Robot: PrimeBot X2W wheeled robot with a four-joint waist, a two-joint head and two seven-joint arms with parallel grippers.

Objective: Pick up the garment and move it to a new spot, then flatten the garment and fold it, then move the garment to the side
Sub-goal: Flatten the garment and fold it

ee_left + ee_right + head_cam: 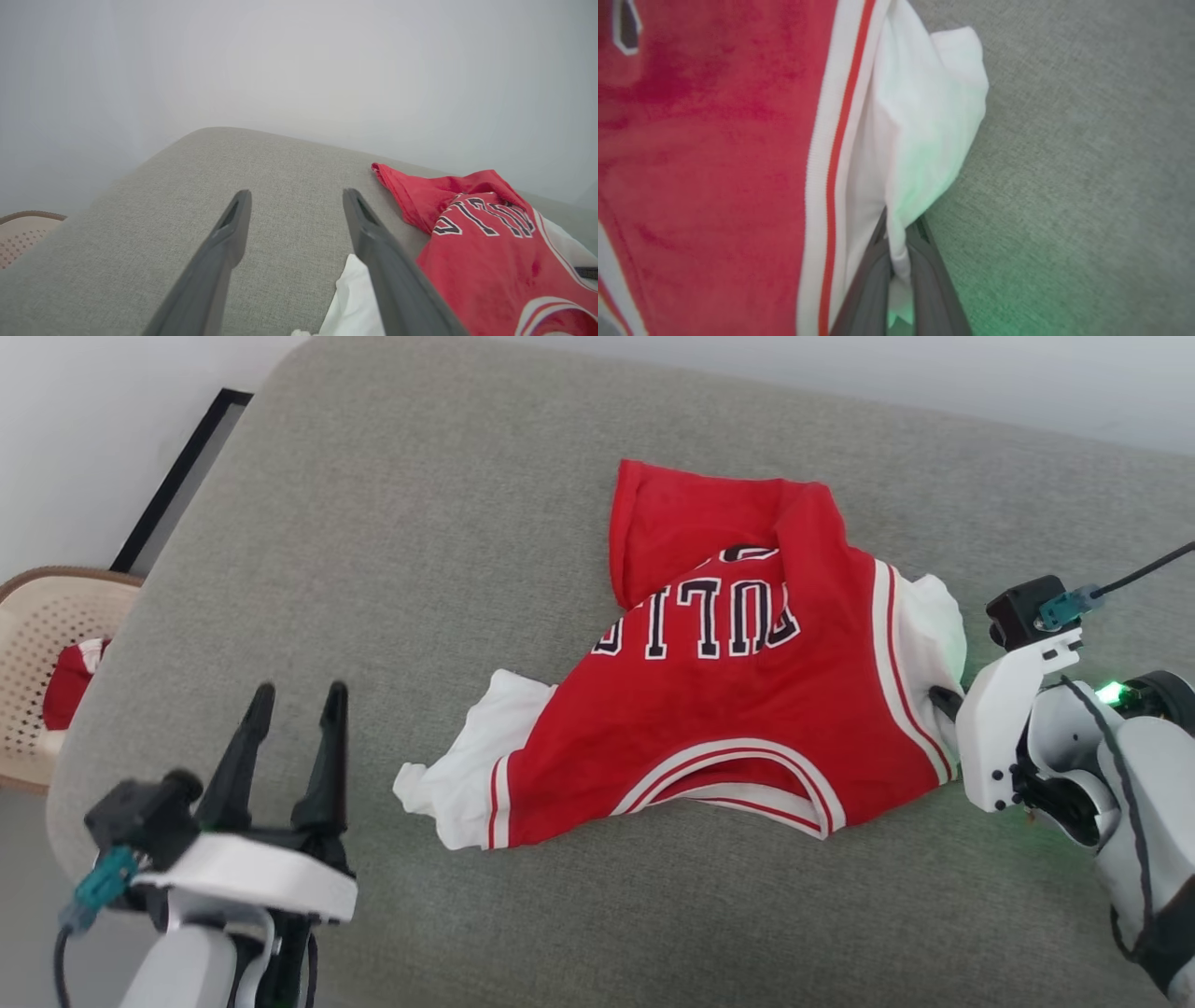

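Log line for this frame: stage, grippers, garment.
stage: pickup grasp | right gripper: shut on white sleeve of garment | left gripper: open, holding nothing | garment: lying crumpled on grey cushion

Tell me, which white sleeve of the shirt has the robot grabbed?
The sleeve on the robot's right, pinched in the shut right gripper; the other sleeve lies loose near the open left gripper.

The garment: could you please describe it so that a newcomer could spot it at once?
On the broad grey cushion, right of centre, lies the garment, crumpled. Black, white-outlined lettering on red and striped trim set it apart; the jaws of the right gripper pinch one white sleeve.
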